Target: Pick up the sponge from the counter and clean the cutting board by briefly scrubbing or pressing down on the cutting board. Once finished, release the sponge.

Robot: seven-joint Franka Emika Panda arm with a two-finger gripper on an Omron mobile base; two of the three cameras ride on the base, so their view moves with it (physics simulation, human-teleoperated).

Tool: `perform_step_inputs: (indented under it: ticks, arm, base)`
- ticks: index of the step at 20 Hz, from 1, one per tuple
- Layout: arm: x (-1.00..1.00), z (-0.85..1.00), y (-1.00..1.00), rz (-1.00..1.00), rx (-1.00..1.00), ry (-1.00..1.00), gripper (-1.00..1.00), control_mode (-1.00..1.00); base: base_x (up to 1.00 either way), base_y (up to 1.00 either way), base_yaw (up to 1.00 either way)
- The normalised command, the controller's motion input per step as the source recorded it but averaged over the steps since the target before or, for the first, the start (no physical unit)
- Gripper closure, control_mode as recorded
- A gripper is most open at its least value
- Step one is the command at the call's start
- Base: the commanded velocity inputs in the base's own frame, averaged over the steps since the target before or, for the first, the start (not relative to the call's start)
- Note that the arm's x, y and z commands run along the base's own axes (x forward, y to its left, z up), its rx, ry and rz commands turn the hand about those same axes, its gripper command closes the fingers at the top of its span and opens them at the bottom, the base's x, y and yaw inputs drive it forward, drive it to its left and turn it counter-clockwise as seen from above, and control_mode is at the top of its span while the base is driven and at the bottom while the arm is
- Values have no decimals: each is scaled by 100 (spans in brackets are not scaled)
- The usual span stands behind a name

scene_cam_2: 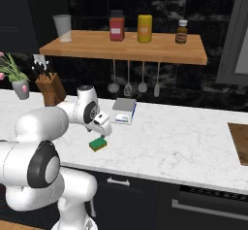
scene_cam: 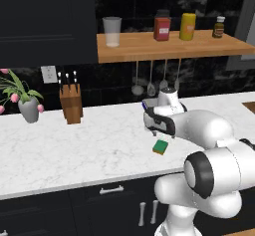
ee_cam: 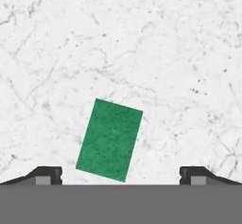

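Fingers spread over the sponge, nothing picked up yet.

In the hand view the two dark fingertips point(ee_cam: 48, 175) sit far apart at the bottom corners of the frame, wide open with nothing between them, so the gripper point(ee_cam: 121, 176) holds nothing. The sponge point(ee_cam: 109, 140) lies green side up in the lower middle of that view, turned a little askew to the fingers and resting flat on the white marble counter point(ee_cam: 179, 67). In the left base view the hand hangs just above the sponge near the frame's centre. In the right base view the cutting board point(scene_cam_2: 239, 142) shows at the far right edge, well apart from the sponge at lower left. By my reading, the grasp, the carry to the board, the scrub and the release are all left to do.
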Motion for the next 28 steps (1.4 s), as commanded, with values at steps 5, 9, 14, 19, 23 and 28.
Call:
perform_step_inputs:
  ticks: [5,9,14,19,23,28]
  arm:
    - [35,-50,-15,0,11,4,-100,-100]
    - [6,-26,9,0,0,19,-100,-100]
    - [0,-43,0,0,0,16,-100,-100]
    - [0,-26,2,0,0,3,-100,-100]
    - [0,-28,6,-3,1,0,-100,-100]
    - [-1,-21,0,-2,7,0,100,-100]
  base:
    - [0,0,0]
    - [0,0,0]
    - [0,0,0]
    - [0,0,0]
    - [0,0,0]
    - [0,0,0]
